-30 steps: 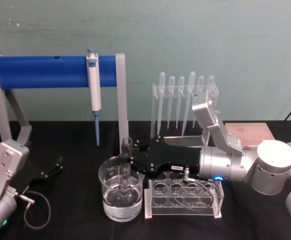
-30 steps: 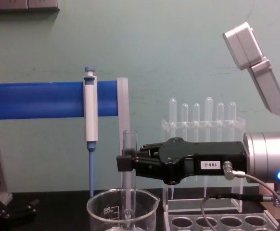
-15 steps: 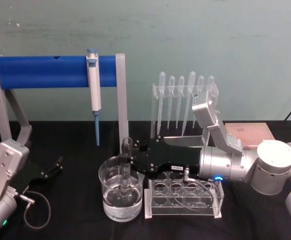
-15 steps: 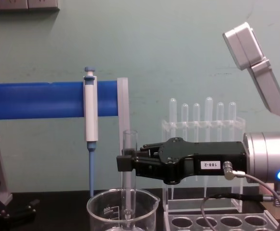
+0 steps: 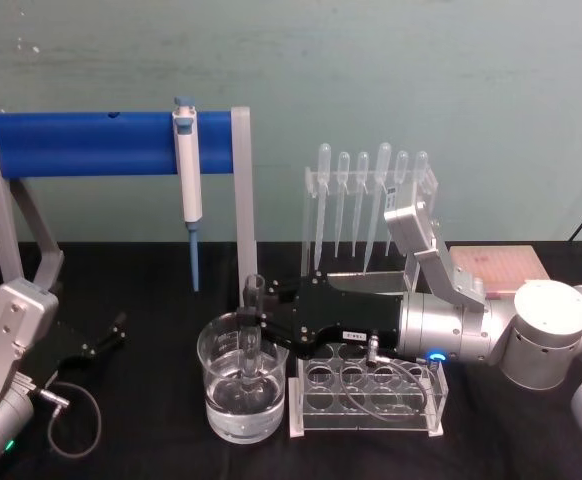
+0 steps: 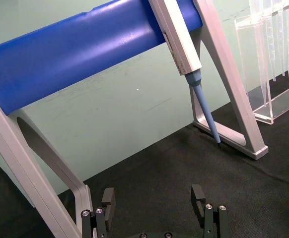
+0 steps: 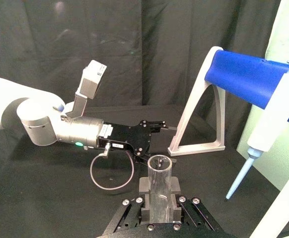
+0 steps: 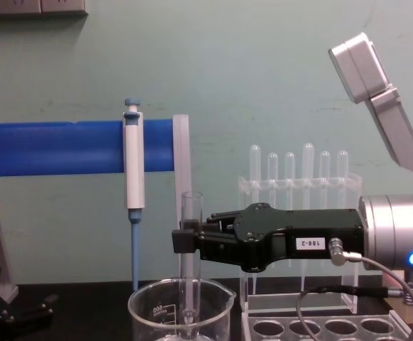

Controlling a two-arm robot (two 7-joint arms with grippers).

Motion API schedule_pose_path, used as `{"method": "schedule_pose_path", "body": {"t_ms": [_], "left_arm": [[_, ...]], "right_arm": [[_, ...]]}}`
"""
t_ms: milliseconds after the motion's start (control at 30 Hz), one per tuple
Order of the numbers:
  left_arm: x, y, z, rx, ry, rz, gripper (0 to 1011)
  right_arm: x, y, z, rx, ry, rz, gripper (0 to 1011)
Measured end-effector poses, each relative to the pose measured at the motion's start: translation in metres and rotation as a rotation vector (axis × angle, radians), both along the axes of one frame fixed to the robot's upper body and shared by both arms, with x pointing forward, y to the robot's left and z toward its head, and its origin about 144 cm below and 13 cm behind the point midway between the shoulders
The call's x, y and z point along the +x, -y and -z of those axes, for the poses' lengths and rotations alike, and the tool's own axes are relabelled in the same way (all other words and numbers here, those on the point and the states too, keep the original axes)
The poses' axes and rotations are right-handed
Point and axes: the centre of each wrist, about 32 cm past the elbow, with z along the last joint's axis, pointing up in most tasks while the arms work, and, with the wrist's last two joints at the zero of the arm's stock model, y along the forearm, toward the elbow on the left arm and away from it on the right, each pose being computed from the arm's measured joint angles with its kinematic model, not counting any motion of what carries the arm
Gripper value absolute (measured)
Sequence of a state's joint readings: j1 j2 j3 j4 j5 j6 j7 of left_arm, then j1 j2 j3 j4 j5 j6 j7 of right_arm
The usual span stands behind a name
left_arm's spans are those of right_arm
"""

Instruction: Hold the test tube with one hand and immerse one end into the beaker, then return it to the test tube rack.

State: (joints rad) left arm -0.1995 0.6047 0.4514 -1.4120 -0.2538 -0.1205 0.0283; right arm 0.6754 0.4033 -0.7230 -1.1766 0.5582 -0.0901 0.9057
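My left pincer (image 5: 104, 342) rests low on the black table (image 5: 151, 440), far off to the left of the work. Its fingers (image 6: 108, 201) stand spread apart with nothing between them. Behind it and above stands the stand with the blue bar (image 5: 91, 143). The blue-and-white pipettor (image 5: 187, 170) hangs from the right part of that bar, tip down, behind and to the left of my right pincer.

My right pincer (image 5: 255, 331) reaches in from the right, held level, and is clenched on the test tube (image 5: 254, 293). I grip the tube above the middle of its length. The wrist view shows my two pads (image 7: 143, 186) pressed on either side of the glass. The tube stands upright, its open rim above my fingers and its round end straight below them. That end is down inside the beaker (image 5: 216, 395), which sits directly under my fingertips. Clear liquid fills the lower part of the beaker. The tube's end is at or in that liquid, but I cannot tell how deep. In the chest view the tube passes down behind the beaker's rim (image 8: 180, 288), a little right of its middle.

Under my right wrist, just right of the beaker, sits the clear test tube rack (image 5: 366, 412) with its round holes. Farther back behind my wrist stands the clear holder of thin pipettes (image 5: 371, 200). A pinkish board (image 5: 499, 266) lies beyond my forearm on the right.
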Motion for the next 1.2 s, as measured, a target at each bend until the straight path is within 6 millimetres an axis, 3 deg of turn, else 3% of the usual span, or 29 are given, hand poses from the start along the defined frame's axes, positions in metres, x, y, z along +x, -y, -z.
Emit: {"method": "schedule_pose_path", "body": {"t_ms": [1200], "left_arm": [[0.0000, 0.0000, 0.0000, 0.000, 0.000, 0.000, 1000]], "right_arm": [[0.0000, 0.0000, -0.0001, -0.001, 0.001, 0.000, 224]]}}
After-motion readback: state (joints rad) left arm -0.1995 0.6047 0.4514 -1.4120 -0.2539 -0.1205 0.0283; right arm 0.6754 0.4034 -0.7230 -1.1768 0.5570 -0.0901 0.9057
